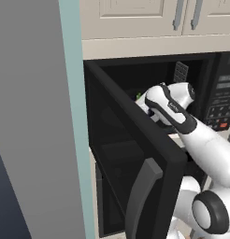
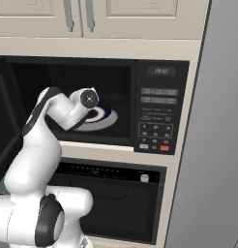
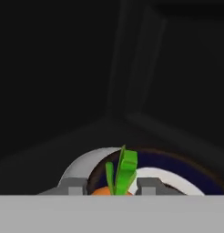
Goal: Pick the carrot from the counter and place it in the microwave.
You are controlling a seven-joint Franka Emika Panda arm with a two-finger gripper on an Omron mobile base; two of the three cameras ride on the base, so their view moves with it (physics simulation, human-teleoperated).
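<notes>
Inside the microwave [image 2: 159, 106], the arm reaches through the open doorway; its door [image 1: 135, 158] stands swung wide to the left, curved grey handle [image 1: 141, 196] facing near. From the hand camera the gripper [image 3: 114, 187] shows two grey fingertips [image 3: 148, 185] set close on either side of the carrot [image 3: 117, 177] — orange body between them, green top standing upright; the jaws are narrowed onto it, holding it. Just beyond lies a pale plate [image 3: 177, 175] carrying a round piece with dark blue outer band, white inside that and dark brown centre, resting on the microwave floor; the carrot sits over its near edge. From the right, the wrist hides part of that plate [image 2: 104, 118]; the button panel [image 2: 157, 114] sits right of the cavity.
</notes>
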